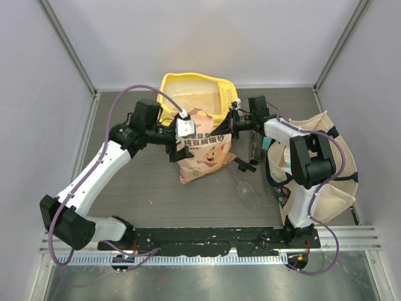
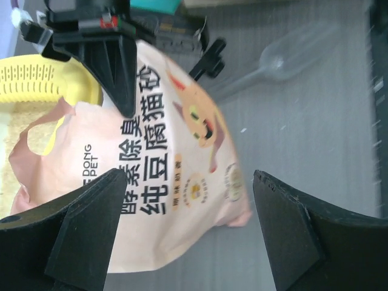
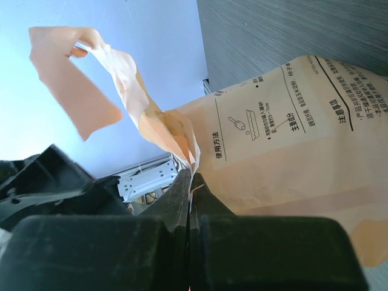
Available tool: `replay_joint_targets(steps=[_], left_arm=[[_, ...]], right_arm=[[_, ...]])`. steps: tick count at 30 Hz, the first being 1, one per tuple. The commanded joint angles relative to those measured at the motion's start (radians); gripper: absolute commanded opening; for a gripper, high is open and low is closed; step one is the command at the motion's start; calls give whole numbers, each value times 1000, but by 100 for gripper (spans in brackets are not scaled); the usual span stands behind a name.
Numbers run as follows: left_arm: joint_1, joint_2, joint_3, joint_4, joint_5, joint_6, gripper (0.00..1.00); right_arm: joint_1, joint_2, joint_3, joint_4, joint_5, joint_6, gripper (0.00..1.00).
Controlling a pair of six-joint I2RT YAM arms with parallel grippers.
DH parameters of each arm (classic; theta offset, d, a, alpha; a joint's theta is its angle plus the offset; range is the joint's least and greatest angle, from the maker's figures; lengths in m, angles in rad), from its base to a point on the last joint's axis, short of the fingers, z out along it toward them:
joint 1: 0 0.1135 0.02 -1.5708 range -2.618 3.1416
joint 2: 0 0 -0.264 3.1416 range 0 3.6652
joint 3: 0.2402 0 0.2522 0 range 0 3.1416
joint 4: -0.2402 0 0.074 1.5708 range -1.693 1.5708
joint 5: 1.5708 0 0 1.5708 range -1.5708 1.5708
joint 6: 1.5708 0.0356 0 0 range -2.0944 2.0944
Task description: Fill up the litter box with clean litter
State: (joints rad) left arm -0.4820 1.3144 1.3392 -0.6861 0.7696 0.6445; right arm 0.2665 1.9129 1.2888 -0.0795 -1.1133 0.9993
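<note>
One peach litter bag (image 1: pixel 203 153) by one yellow litter box (image 1: pixel 188 88); right pincer (image 3: pixel 190 179) pinches its torn edge, left pincer (image 2: pixel 188 176) gapes wide, empty.

You have on the table (image 1: pixel 138 194): litter box (image 1: pixel 168 84) at the far edge, clean litter (image 1: pixel 194 95) inside; peach litter bag (image 1: pixel 203 157) against its near side, left gripper (image 1: pixel 178 142) and right gripper (image 1: pixel 234 123) flanking it; canvas tote (image 1: pixel 335 179) at the right edge.
</note>
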Motion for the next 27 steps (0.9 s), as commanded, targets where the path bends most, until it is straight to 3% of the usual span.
replay_joint_targets(steps=[1,7,14,24,27], left_arm=[[-15,57,-95,148,-116,371,89],[-23,134,-103,227,-105,397,90],[-24,229,-72,284,-102,298,90],[-24,313,-41,197,-92,183,86],[-24,342,3,104,-55,187,83]], right_arm=[[2,-51,14,73,-37,39,1],[8,-80,-17,102,-39,42,1],[8,-94,-31,106,-42,39,1],[7,-101,-40,126,-43,48,1],[8,-98,-37,126,-45,48,1]])
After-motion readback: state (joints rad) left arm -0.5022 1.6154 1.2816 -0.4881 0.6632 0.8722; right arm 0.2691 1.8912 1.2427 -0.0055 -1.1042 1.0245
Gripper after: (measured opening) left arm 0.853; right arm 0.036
